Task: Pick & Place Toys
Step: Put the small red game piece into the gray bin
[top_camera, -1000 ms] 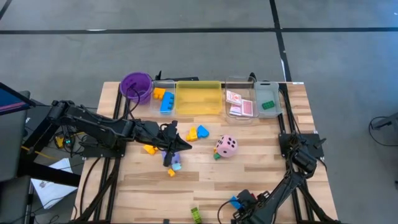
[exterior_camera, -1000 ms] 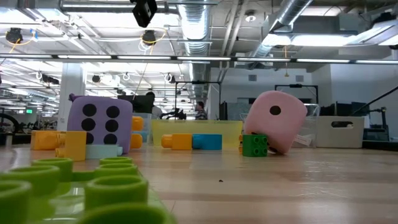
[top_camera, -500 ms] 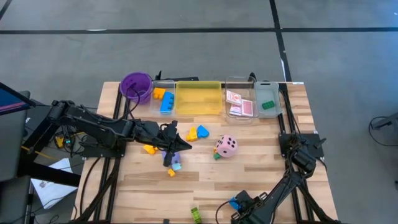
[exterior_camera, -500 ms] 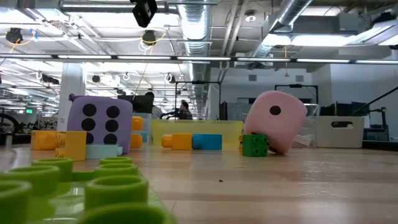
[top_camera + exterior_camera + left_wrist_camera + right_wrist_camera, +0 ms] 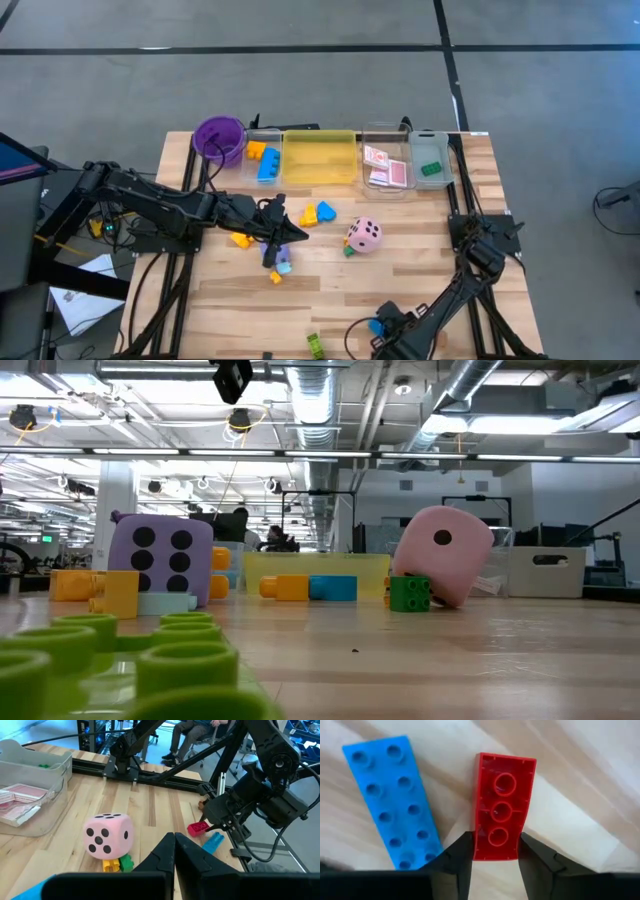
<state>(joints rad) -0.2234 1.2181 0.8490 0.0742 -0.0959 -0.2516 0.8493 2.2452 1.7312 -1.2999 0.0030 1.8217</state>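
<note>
Here the right end effector [image 5: 495, 857] clasps a red block [image 5: 501, 812] lengthwise between its fingers.

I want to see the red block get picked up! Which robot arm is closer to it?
The right one. The right gripper has its jaws on both sides of the red block at the table's near edge. The left gripper hovers far off, mid-table.

My left claw [image 5: 283, 236] hovers mid-desk [image 5: 440, 260] by the blocks [image 5: 317, 212]; my right claw [image 5: 383, 330] sits near the front edge.
</note>
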